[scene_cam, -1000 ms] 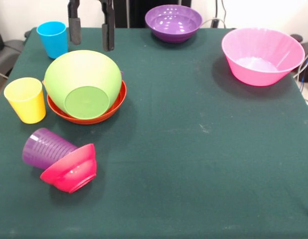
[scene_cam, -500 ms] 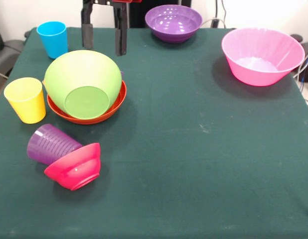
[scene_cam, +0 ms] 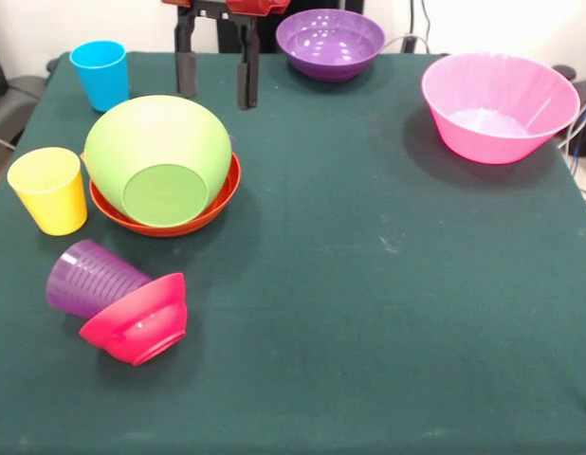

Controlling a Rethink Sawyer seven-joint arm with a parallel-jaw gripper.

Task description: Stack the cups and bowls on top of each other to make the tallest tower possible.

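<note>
Front view: gripper (scene_cam: 216, 83) empty, fingers spread apart, hanging at 12 o'clock above the green bowl (scene_cam: 158, 159).
Green bowl sits tilted, upturned, in orange bowl (scene_cam: 222, 199); purple cup (scene_cam: 84, 280) and red bowl (scene_cam: 137, 320) toppled at 7 o'clock. Tower barely begun; next likely needs lowering onto a piece.

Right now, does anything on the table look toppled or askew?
Yes. The purple cup lies on its side against the tipped red bowl. The green bowl sits upside down, tilted, in the orange bowl. The open tool holds nothing.
</note>
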